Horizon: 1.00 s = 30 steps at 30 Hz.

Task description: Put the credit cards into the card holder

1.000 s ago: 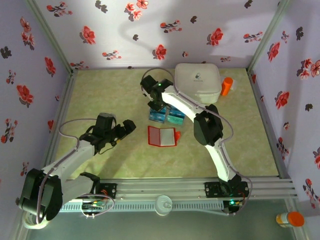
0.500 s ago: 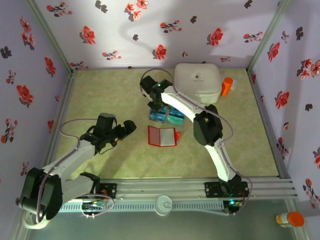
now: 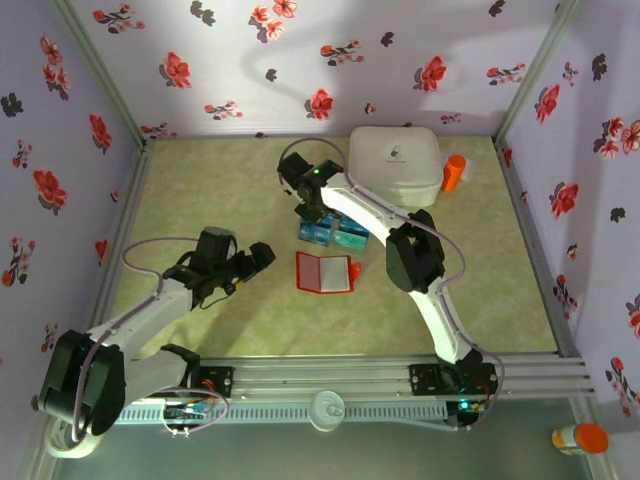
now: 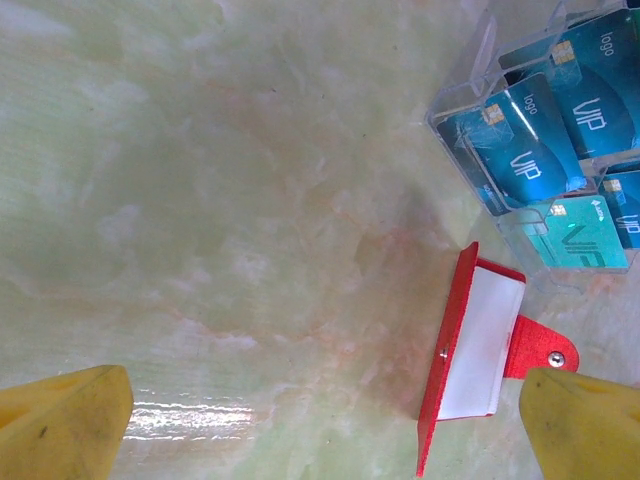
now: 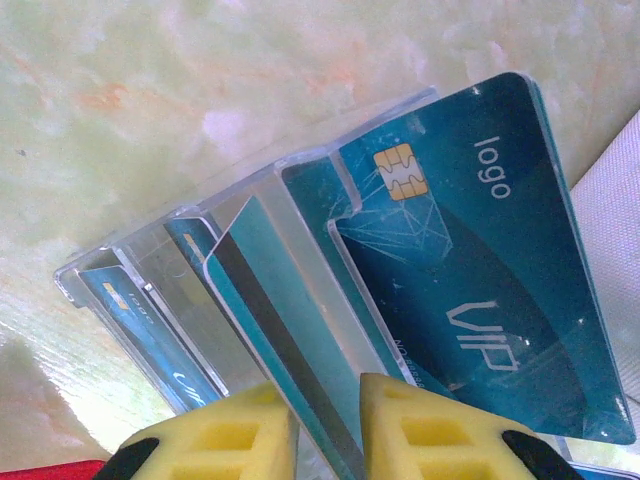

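The red card holder lies open on the table, its pale inside facing up. Just behind it, a clear stand holds blue and teal credit cards upright in slots. My right gripper reaches down into the stand. Its yellow fingers are still part open around a teal credit card with a dark stripe, which is tilted out of line with its neighbours. My left gripper hovers open to the left of the card holder. Bare table and part of the card holder show between its fingertips.
A big white rounded box stands at the back, with an orange bottle beside it on the right. Flowered walls close in the table on three sides. Another orange-capped bottle lies outside the frame at the near right.
My left gripper has crept slightly toward the card holder. The right gripper has stayed at the stand with the card between its fingers.
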{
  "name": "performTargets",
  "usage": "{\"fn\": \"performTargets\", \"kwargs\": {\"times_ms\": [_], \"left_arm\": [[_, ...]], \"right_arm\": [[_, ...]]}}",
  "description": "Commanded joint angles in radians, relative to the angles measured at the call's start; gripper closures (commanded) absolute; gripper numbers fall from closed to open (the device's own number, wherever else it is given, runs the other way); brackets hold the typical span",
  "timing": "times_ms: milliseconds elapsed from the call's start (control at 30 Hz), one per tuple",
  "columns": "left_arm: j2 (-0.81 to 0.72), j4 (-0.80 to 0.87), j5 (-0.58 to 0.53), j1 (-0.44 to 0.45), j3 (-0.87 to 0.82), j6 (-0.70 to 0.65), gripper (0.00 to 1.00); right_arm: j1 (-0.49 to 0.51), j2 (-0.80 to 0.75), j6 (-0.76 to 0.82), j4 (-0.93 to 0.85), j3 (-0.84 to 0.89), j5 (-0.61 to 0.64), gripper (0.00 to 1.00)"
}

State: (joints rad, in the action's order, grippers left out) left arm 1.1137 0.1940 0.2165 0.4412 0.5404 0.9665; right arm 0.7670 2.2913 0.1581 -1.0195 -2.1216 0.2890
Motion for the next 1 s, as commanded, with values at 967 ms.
{"fn": "performTargets", "kwargs": {"times_ms": [967], "left_arm": [[0.030, -0.025, -0.031, 0.042, 0.027, 0.019, 0.00]], "right_arm": [[0.050, -0.090, 0.111, -0.010, -0.016, 0.100, 0.91]]}}
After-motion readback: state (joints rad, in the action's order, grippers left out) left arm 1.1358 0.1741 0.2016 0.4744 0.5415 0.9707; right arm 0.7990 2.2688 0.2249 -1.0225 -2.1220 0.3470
